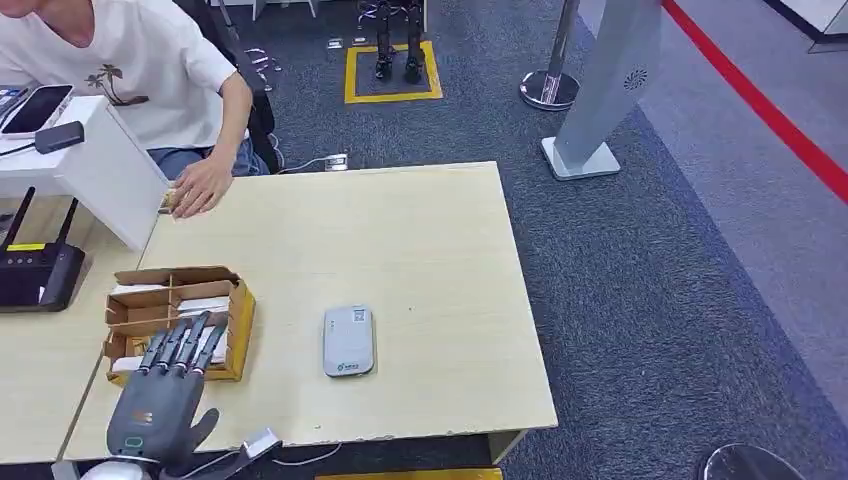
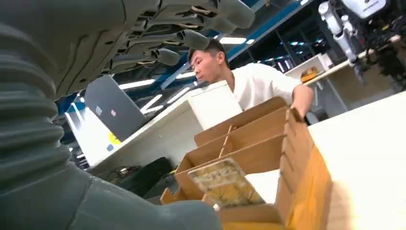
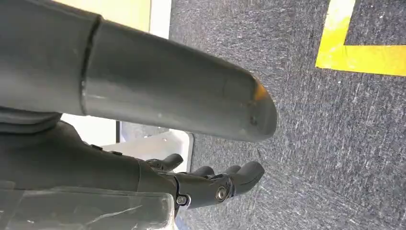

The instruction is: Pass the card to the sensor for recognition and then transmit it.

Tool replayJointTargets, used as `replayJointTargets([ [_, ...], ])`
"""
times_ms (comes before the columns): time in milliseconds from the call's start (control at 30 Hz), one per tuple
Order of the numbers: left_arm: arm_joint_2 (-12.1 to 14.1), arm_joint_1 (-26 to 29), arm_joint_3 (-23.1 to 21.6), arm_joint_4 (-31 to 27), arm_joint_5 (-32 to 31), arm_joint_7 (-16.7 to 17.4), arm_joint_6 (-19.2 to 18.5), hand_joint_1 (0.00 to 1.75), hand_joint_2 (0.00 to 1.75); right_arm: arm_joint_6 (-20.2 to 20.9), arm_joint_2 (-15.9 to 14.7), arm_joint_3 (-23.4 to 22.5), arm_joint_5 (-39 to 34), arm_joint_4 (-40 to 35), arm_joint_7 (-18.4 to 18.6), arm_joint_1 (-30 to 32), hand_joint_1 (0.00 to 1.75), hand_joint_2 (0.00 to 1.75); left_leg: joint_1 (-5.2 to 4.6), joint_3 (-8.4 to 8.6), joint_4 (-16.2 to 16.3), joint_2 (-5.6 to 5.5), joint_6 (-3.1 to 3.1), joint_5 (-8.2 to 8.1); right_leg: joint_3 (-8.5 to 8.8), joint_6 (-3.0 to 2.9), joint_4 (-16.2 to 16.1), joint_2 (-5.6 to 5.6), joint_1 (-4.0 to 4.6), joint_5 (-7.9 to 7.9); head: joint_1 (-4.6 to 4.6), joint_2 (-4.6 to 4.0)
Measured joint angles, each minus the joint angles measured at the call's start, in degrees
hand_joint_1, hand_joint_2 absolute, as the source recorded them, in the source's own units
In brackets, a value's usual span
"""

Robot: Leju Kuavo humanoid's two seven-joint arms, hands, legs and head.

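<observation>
Left robot hand (image 1: pixel 160 395) hovers over the near end of the open brown cardboard divider box (image 1: pixel 232 330), fingers straight and spread, holding nothing. Palm faces down, fingertips reaching over the compartments, so this looks like the draw back from the box, card already let go in it. In the left wrist view a pale, patterned flat card (image 2: pixel 224 183) lies tilted in the nearest compartment, below the fingers (image 2: pixel 191 38) and apart from them; likely the task's card. Box dividers keep the stock standing or leaning so the edges can be pinched.

Right robot hand (image 3: pixel 215 184) hangs down beside the body over the floor, dark fingers open and extended, nothing in them. Parked out of the way, by the look of it.

Grey rounded-rectangle card sensor (image 1: pixel 349 341) lies flat on the pale wooden counter (image 1: pixel 420 250), just right of the box, a short sideways carry from there. A person in a white T-shirt (image 1: pixel 130 60) sits at the far left, one hand (image 1: pixel 200 188) resting on the counter's far edge, probably placed to receive the card.

Black router with antennas (image 1: pixel 38 272) sits on the adjoining desk at left. Floor is dark grey carpet (image 1: pixel 650 300) with a yellow square marking and a red line at far right.
</observation>
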Motion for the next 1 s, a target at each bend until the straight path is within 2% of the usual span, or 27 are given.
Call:
replayJointTargets([
  [133,1.1,1.5,-0.3,-0.9,-1.0,1.9,-2.0,0.0,1.75,0.0,0.0,-0.2,0.3,0.0,0.2,0.0,0.0,0.0,0.0,0.0,0.0,0.01,0.0,0.0,0.01,0.0,0.0,0.02,0.0,0.0,0.0,0.0],
  [233,2.5,2.9,-0.3,-1.9,-1.1,3.4,-6.0,0.0,1.75,0.1,0.0,-0.2,0.9,0.0,0.2,0.0,0.0,0.0,0.0,0.01,0.0,0.0,0.0,0.0,0.0,0.0,0.0,0.01,0.0,0.0,0.0,0.0],
  [367,3.6,3.8,-0.2,-2.6,-0.9,3.9,-8.5,0.0,1.75,0.2,0.0,-0.2,1.0,0.0,0.1,0.0,0.0,0.0,-0.01,-0.01,0.0,-0.03,0.0,0.0,0.01,0.0,0.0,-0.04,0.0,-0.01,0.0,0.0],
  [533,6.1,5.7,2.4,-3.2,6.4,3.7,-15.5,0.0,1.75,0.9,-0.3,0.0,2.1,0.0,-0.8,0.0,0.0,0.0,0.0,0.02,0.0,-0.02,0.0,0.0,-0.01,0.0,0.0,-0.03,0.0,-0.01,0.02,0.0],
  [700,7.3,3.0,5.0,-2.3,7.0,1.2,-17.3,0.0,1.75,1.3,-0.5,0.4,2.5,0.0,-1.0,-0.3,0.0,0.0,0.0,0.01,0.0,-0.1,0.01,0.01,0.06,0.03,0.0,-0.16,0.0,-0.03,0.0,0.0],
  [1000,7.0,-2.1,5.2,1.6,5.5,-0.2,-17.1,0.0,1.75,1.4,-0.7,1.0,2.6,0.0,-1.0,-0.4,0.0,0.0,-0.01,0.03,0.0,-0.08,0.02,0.02,0.07,0.02,0.0,-0.12,0.0,-0.01,0.02,0.0],
])
